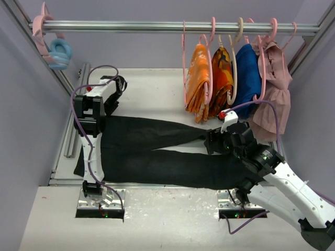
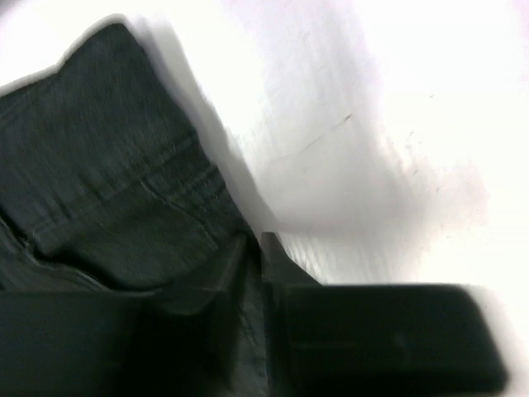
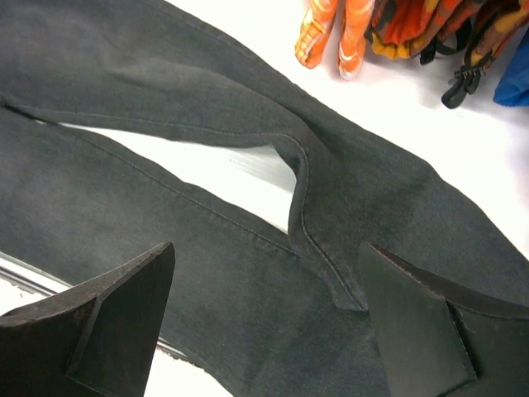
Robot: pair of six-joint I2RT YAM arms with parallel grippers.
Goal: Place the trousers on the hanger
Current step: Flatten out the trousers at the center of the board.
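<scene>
The black trousers (image 1: 157, 149) lie flat across the table, waist at the left and the two legs running right. My left gripper (image 1: 99, 121) is at the waist end. In the left wrist view its jaws (image 2: 254, 248) are closed, with dark trouser fabric (image 2: 107, 190) pinched between them. My right gripper (image 1: 212, 142) hovers open over the leg ends. In the right wrist view its fingers (image 3: 124, 318) stand wide apart well above the trousers (image 3: 207, 273) and hold nothing. A thin pale pink hanger (image 1: 183, 63) hangs on the rail (image 1: 131, 24), just left of the orange cloths.
Orange patterned cloths (image 1: 201, 78), a blue garment (image 1: 247, 78) on a pink hanger and a pink garment (image 1: 275, 89) hang at the back right, close to my right arm. A pale blue ring (image 1: 60, 52) hangs at the rail's left end. A metal rail (image 1: 73, 115) runs along the table's left edge.
</scene>
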